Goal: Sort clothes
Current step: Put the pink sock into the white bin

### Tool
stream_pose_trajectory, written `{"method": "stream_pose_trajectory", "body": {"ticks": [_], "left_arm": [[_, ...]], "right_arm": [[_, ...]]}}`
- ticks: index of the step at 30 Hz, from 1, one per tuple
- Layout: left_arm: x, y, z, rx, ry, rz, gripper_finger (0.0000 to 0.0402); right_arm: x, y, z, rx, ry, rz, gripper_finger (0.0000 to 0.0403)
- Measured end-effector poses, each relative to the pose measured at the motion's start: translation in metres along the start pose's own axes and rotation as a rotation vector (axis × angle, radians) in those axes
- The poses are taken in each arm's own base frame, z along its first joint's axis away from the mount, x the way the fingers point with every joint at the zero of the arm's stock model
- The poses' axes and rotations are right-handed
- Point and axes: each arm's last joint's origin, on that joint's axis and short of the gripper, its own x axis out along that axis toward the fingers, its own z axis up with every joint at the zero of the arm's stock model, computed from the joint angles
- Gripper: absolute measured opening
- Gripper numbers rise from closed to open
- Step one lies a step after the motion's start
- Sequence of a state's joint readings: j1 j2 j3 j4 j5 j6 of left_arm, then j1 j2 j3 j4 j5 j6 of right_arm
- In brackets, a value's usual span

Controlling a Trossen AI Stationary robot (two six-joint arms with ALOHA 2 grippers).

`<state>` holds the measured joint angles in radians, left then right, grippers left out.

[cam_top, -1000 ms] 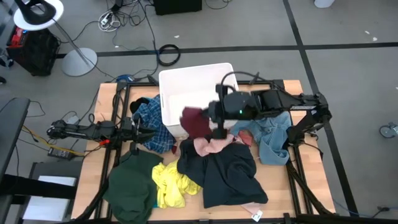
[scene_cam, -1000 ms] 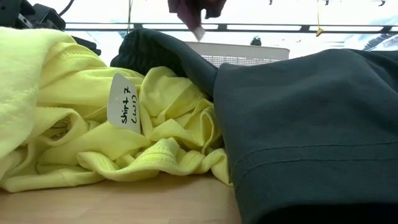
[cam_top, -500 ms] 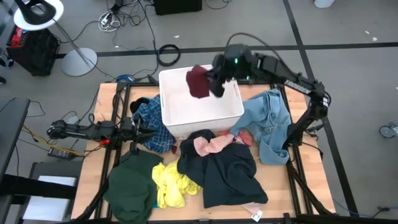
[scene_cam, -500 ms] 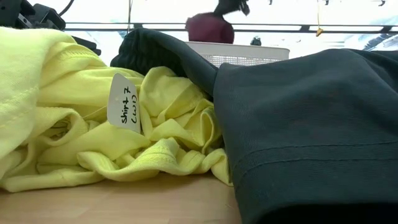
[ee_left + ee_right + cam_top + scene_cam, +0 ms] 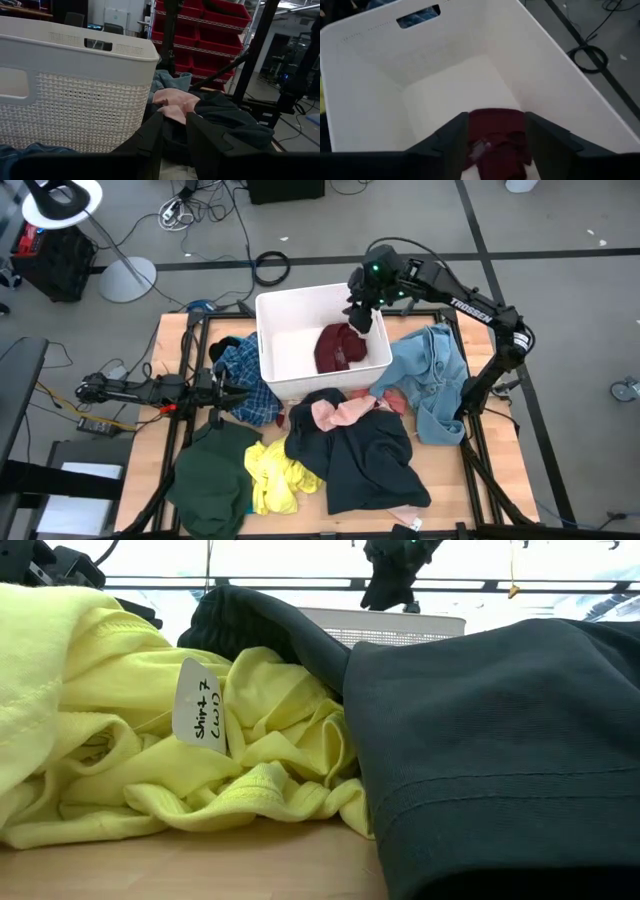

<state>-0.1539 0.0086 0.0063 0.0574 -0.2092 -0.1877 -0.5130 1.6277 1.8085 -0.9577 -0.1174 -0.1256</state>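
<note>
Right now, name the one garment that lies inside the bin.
The maroon garment. It alone lies inside the white bin, below the right gripper; the other clothes lie on the table.

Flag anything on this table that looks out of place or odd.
Nothing stands out. The maroon garment lies inside the white bin; the other clothes sit in loose heaps around it, as unsorted laundry would.

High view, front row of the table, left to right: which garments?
Dark green garment → yellow garment → dark navy garment.
</note>
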Motion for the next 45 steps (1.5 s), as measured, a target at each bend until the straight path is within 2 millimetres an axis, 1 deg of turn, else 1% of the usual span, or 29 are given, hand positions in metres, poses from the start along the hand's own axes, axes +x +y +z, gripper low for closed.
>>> {"method": "stream_pose_trajectory", "body": {"ticks": [5,9,13,16,19,22,27,32,36,37,40,45], "left_arm": [[0.000,0.000,0.000,0.000,-0.001,0.000,0.0090],[0.000,0.000,0.000,0.000,0.000,0.000,0.0090],[0.000,0.000,0.000,0.000,0.000,0.000,0.0090],[0.000,0.000,0.000,0.000,0.000,0.000,0.0090],[0.000,0.000,0.000,0.000,-0.001,0.000,0.0090],[0.000,0.000,0.001,-0.002,-0.008,-0.002,0.0090],[0.000,-0.001,0.006,-0.013,-0.059,-0.011,0.0090],[0.000,-0.001,0.007,-0.002,-0.077,0.014,0.0090],[-0.001,0.000,0.011,-0.001,-0.090,0.047,0.0090],[-0.001,-0.001,0.016,0.000,-0.092,0.047,0.0090],[-0.006,-0.004,0.038,0.032,-0.089,0.055,0.0090],[-0.018,-0.006,0.079,0.094,0.035,0.169,0.0090]], "right_arm": [[-0.028,0.003,-0.003,-0.009,-0.003,-0.022,0.0214],[-0.042,0.013,-0.011,-0.026,0.054,-0.066,0.0212],[-0.062,0.023,-0.017,-0.009,0.060,-0.055,0.0208],[-0.072,0.033,-0.024,0.015,0.095,-0.031,0.0208],[-0.085,0.045,-0.038,0.038,0.107,0.005,0.0208],[-0.096,0.056,-0.055,0.080,0.096,0.018,0.0206],[-0.115,0.070,-0.094,0.202,0.054,-0.037,0.0203],[-0.119,0.084,-0.135,0.285,0.022,-0.097,0.0203],[-0.113,0.096,-0.156,0.333,-0.018,-0.083,0.0202],[-0.110,0.100,-0.161,0.342,-0.020,-0.073,0.0202],[-0.099,0.110,-0.170,0.365,-0.024,-0.046,0.0201],[-0.079,0.126,-0.180,0.378,-0.012,-0.035,0.0201]]}}
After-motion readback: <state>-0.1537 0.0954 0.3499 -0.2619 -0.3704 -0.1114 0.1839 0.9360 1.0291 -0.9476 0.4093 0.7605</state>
